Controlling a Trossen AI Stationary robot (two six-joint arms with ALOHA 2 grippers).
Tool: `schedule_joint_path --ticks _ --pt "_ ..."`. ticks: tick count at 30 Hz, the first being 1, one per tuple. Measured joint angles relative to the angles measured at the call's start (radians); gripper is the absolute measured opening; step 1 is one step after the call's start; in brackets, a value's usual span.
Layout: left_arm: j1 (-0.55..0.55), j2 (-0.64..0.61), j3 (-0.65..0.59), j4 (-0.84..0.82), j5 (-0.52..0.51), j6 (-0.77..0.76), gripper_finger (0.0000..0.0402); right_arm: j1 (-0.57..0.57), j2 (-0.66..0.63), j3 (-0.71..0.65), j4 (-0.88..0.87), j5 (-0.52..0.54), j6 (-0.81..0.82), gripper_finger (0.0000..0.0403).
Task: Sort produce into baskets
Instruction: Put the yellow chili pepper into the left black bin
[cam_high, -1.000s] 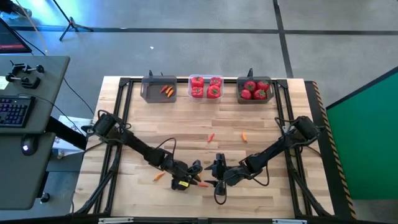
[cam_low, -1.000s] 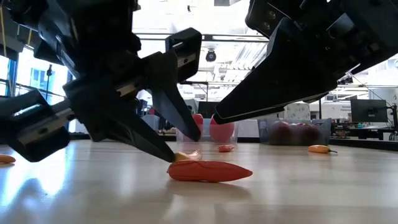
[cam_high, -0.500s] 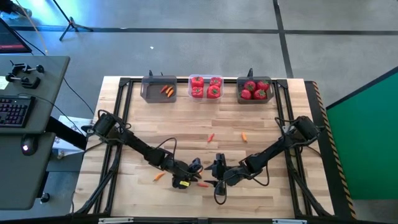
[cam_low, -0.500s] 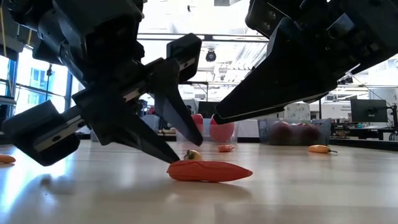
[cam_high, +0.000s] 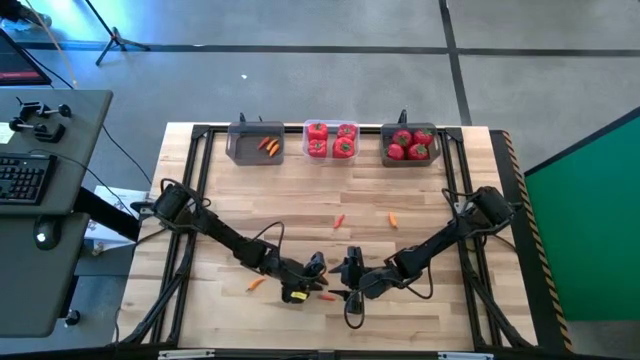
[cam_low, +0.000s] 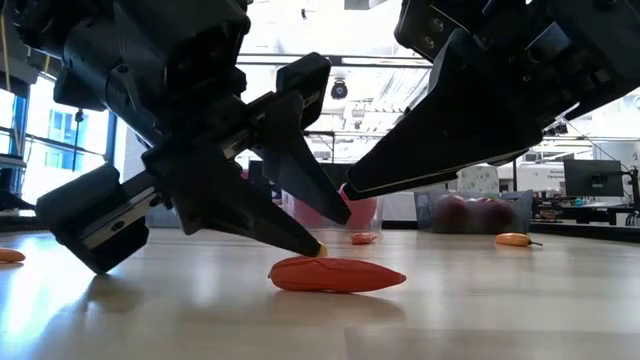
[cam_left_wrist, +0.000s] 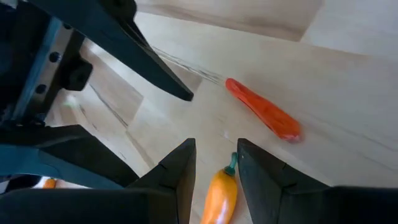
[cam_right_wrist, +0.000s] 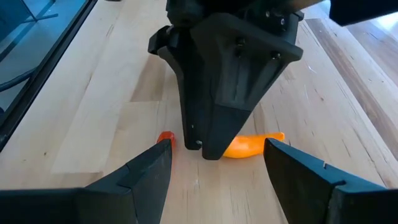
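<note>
In the lower middle of the high view the left hand (cam_high: 312, 288) sits low on the wooden table (cam_high: 300, 200), its fingers (cam_left_wrist: 180, 171) partly open around a small orange pepper (cam_left_wrist: 221, 194) with a green stem; whether the pads press it or only flank it cannot be told. Just ahead of that hand, apart from the fingertips, lies a red-orange pepper (cam_left_wrist: 264, 111), flat on the wood at the centre of the low view (cam_low: 335, 274). To its right the right hand (cam_high: 340, 290) faces the left one, jaws spread wide and empty, its fingers (cam_right_wrist: 140, 177) on either side of the other hand's tip.

No readable writing shows on the hands or bins.

Loose pieces lie on the table: one orange piece (cam_high: 256, 283) at lower left of the hands, two more near mid-table (cam_high: 339, 221) (cam_high: 393, 219). Along the table's upper edge stand three baskets: a dark grey bin (cam_high: 236, 150) at left with orange pieces (cam_high: 268, 146), a clear bin (cam_high: 307, 152) in the middle with red peppers (cam_high: 331, 140), a dark grey bin (cam_high: 385, 155) at right with tomatoes (cam_high: 409, 144). A desk with a keyboard (cam_high: 22, 180) fills the left edge; a green panel (cam_high: 590, 220) stands at right, on a grey floor.
</note>
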Motion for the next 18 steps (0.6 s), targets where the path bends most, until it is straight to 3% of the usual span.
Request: schedule_joint_path --ticks 8,18 --pt "0.013 0.003 -0.001 0.003 0.001 -0.056 0.0097 0.0 0.0 0.0 -0.003 0.0 0.0 0.0245" --pt "0.019 0.004 -0.001 -0.004 0.019 -0.054 0.0005 0.0 0.0 0.0 -0.003 0.0 -0.001 0.0245"
